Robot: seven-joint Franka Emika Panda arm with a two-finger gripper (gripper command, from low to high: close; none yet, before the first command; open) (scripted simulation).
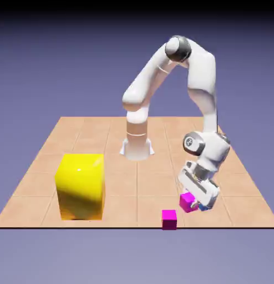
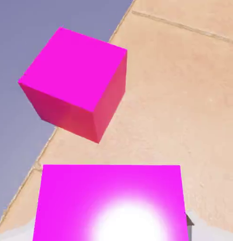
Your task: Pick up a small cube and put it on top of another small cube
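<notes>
- why is the pincer [image 1: 195, 203] down at that corner of the table [image 1: 78, 133]?
- to get hold of a small cube, i'd say. the held magenta cube [image 2: 71, 200] sits square between the jaws, large at the bottom of the hand view.
- and the other magenta cube [image 1: 169, 221]?
- at the table's near edge in the exterior view, just left of the held one and apart from it. it's probably the base for the stack, with its top face bare to take a cube.
- what's that bit of blue?
- a small blue cube [image 1: 204, 207], mostly hidden by the hand. i can't tell if anything touches it.
- the yellow block [image 1: 81, 187]?
- well apart, at the exterior view's left; likely no part of this.
- how wide are the jaws?
- closed in to the cube's width, gripping its sides. the cube hides most of the fingers, and i can't tell whether it's clear of the wood. next should come a straight lift, then a careful move across, as that edge leaves little room for a nudge.
</notes>
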